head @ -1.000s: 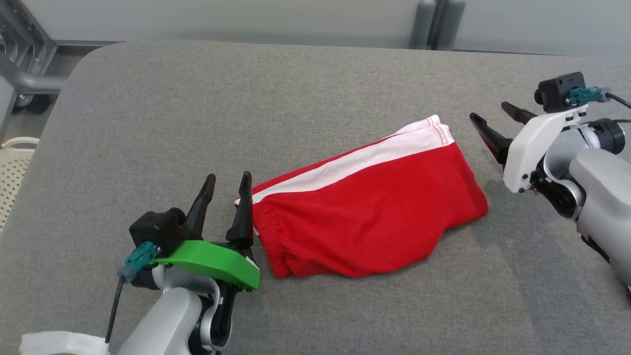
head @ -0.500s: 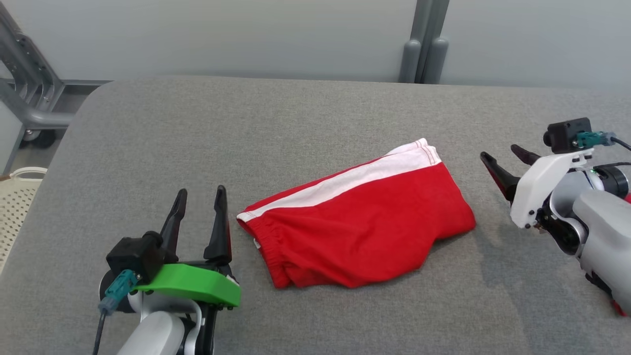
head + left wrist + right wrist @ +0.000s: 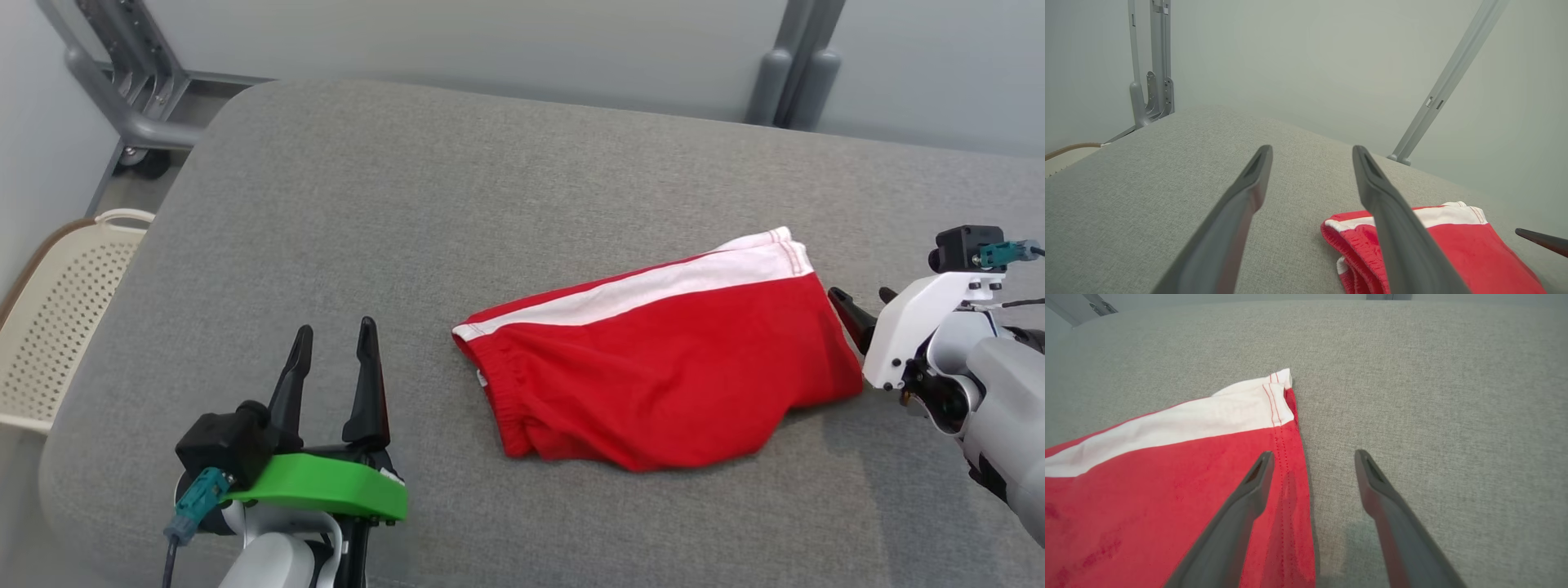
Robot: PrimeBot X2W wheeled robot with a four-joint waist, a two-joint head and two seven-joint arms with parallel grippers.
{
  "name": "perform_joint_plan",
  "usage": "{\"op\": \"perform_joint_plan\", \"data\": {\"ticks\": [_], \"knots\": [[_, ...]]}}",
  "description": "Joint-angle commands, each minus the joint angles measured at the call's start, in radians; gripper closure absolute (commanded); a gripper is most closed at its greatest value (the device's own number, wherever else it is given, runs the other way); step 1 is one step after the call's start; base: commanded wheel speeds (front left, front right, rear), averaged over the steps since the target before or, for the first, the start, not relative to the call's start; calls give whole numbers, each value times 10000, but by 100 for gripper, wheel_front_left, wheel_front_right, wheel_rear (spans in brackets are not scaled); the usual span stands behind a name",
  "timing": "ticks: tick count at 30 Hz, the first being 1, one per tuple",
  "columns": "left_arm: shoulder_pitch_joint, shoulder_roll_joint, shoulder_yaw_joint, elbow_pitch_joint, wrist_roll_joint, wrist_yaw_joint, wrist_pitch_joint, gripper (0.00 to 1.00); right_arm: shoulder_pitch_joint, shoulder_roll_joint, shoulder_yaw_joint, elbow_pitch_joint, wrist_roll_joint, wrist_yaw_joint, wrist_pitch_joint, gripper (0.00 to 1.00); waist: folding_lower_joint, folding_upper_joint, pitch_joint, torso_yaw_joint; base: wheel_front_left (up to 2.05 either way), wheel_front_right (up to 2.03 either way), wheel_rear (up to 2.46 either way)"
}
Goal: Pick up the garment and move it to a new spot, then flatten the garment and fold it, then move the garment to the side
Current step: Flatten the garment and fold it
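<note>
On the grey table (image 3: 367, 204), head view: the red and white garment (image 3: 661, 376) lies folded, near my left gripper (image 3: 335, 325), which is spread and empty.
Left wrist view: my fingers are wide apart; the garment is beside one.
Right wrist view: my right gripper (image 3: 1314, 453) is spread and empty, with one finger over the garment's hem.

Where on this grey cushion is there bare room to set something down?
The far half of the cushion, beyond the red shorts, is bare, and so is the strip between the shorts and the left hand. It is crowded at the shorts' right hem, where the right hand hovers.
</note>
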Motion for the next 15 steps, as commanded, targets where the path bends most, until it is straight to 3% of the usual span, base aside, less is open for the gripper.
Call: {"op": "perform_joint_plan", "data": {"ticks": [1, 11, 12, 13, 15], "knots": [[35, -50, 16, 2, 93, -71, -25, 0, -46, -18, -27, 73, 118, -10, 109, 0, 0, 0, 321, 427, 0, 0, 0], [-77, -333, 293, 210, 220, -350, -26, 0, -228, 50, 131, 506, 562, -10, 1766, 0, 0, 0, 528, 885, 0, 0, 0], [-66, -348, 308, 231, 222, -373, -26, 0, -225, 68, 181, 516, 544, -10, 1929, 16, 0, 0, 518, 896, 0, 0, 0], [-51, -364, 327, 255, 241, -393, -26, 0, -219, 80, 228, 504, 547, -10, 2079, 51, 0, 0, 502, 901, 0, 0, 0], [-20, -426, 359, 303, 277, -424, -26, 0, -223, 79, 302, 510, 596, -10, 2359, 65, 0, 0, 473, 900, 0, 0, 0]]}}
